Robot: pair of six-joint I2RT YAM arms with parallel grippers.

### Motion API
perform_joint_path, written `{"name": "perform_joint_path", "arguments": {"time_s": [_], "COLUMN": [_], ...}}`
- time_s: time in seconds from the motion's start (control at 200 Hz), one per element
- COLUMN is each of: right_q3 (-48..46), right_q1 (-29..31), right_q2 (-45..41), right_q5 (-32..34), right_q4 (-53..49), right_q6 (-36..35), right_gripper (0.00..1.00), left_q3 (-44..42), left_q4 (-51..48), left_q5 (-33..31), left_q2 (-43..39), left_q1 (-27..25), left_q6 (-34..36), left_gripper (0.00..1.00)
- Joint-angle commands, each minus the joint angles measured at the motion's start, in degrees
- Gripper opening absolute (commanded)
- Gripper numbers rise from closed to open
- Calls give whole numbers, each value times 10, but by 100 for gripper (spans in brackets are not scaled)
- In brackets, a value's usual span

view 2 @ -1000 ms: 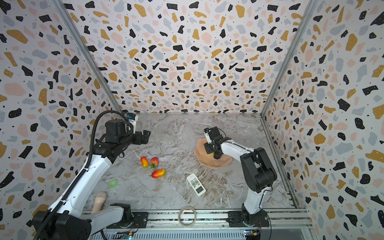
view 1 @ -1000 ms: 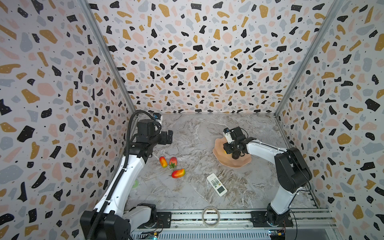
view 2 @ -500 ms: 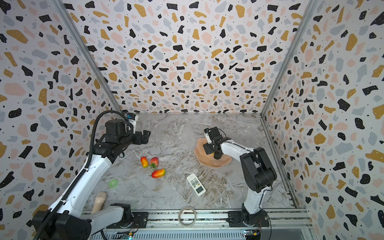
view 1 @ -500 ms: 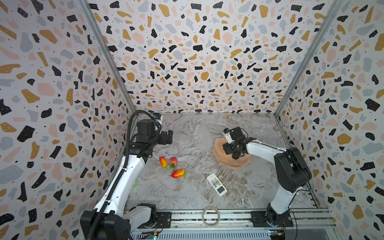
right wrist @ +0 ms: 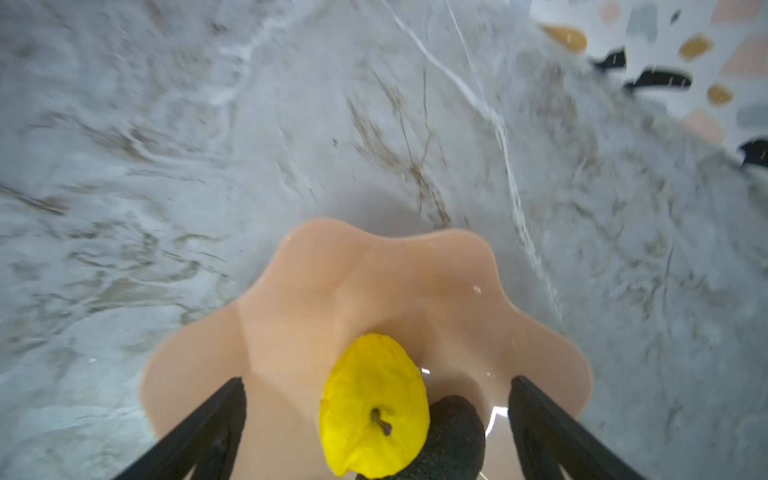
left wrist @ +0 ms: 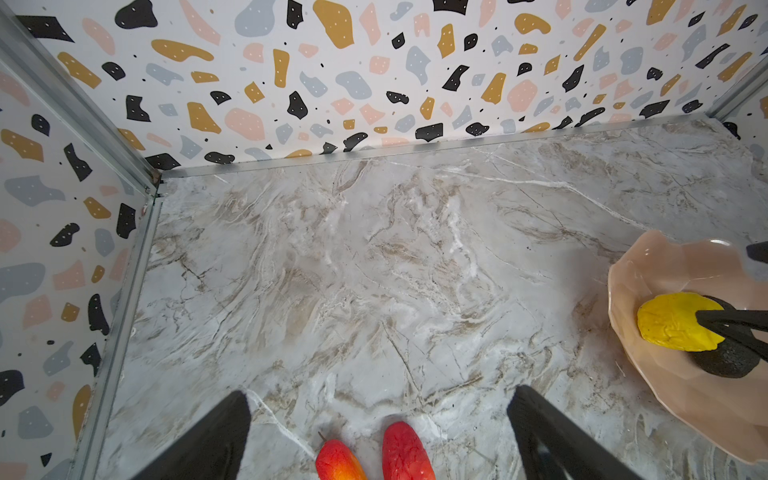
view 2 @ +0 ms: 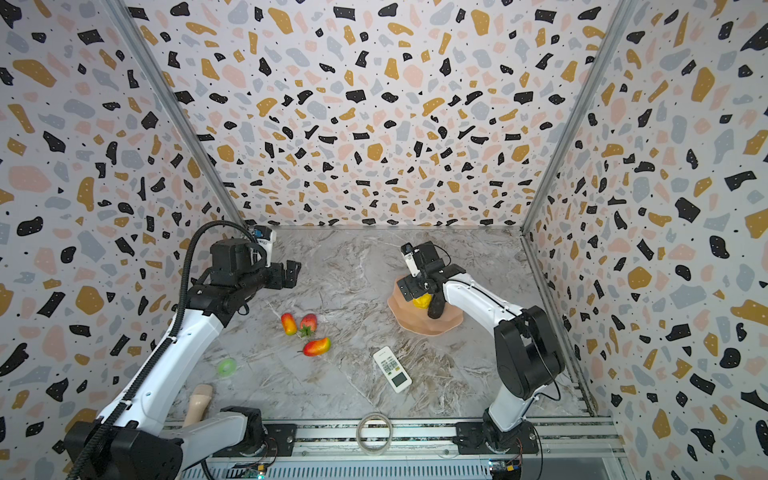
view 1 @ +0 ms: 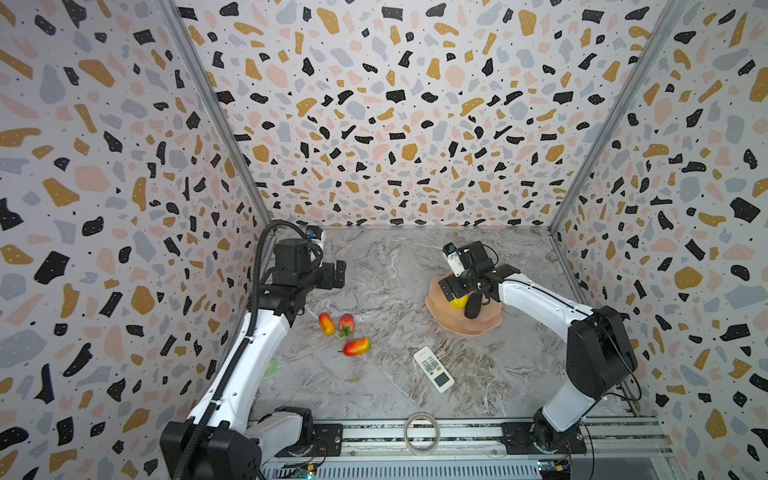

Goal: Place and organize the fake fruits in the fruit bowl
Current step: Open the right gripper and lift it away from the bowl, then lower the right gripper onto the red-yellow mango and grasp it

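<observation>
Yellow apple point(view 1: 457, 302) rests in the fruit bowl point(view 1: 469, 328) against the blackish oval point(view 1: 471, 308) at its four o'clock, so right gripper point(right wrist: 376, 381) jaws stand apart (left gripper point(left wrist: 378, 392) likewise).

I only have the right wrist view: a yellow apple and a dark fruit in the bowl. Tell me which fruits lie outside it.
Observer: Three. Two mango-like fruits and a strawberry lie close together on the table, left of the fruit bowl in both top views.
Operator: Report the left gripper.
Observer: The left gripper is open and holds nothing. It hangs above the table, and in the left wrist view one mango-like fruit and the strawberry show between its fingers.
</observation>
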Motion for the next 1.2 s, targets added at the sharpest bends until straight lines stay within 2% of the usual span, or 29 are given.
{"name": "perform_joint_path", "arguments": {"time_s": [0.0,0.16,0.28,0.536,0.801,0.961,1.192], "right_q3": [37,45,47,74,117,134,163], "right_q1": [57,136,180,247,281,284,285], "right_q2": [-26,0,34,106,174,204,245], "right_q5": [-30,-148,-203,-233,-258,-280,-293], "right_q4": [-31,-19,-11,29,56,61,51], "right_q6": [-74,-186,-241,-281,-295,-293,-269], "right_gripper": [99,99,99,99,98,91,70], "left_q3": [-3,-2,-1,6,5,4,4], "left_q4": [19,17,17,6,10,11,12], "left_q5": [13,13,11,19,44,44,43], "left_q2": [1,-1,-4,-2,-10,-12,-12], "left_q1": [3,3,3,4,9,9,10], "left_q6": [2,3,2,-5,-9,-9,-8], "left_gripper": [100,100,100,100,100,100,100]}}
